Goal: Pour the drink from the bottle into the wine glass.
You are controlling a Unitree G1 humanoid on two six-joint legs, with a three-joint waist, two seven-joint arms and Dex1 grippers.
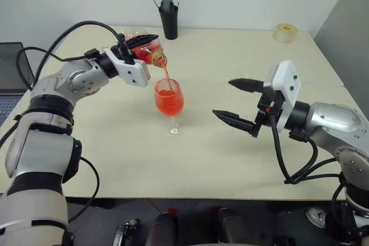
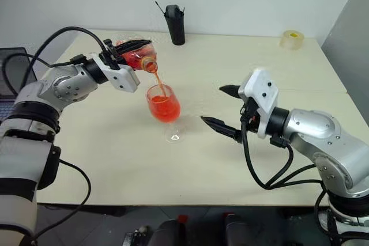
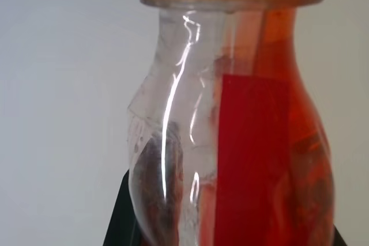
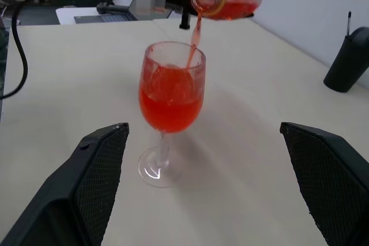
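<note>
Mid-pour on the table (image 1: 230, 159): bottle (image 1: 140, 45) clamped in left gripper (image 1: 136, 49), tipped over wine glass (image 1: 169, 97), drink (image 1: 169, 102) streaming in. Right gripper (image 1: 238, 103) spread empty nearby. Glass seemingly over half full; risks overflow, or splashing if the stream wanders.

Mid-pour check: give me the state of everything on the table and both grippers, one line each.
Bottle: tipped over the glass, uncapped, part full, pouring.
Drink: streaming from the bottle's mouth into the glass.
Glass: upright on the table, over half full.
Left gripper: shut on the bottle.
Right gripper: open, empty, beside the glass.
Black cup: upright, far edge.
Tape roll: lying flat.
</note>
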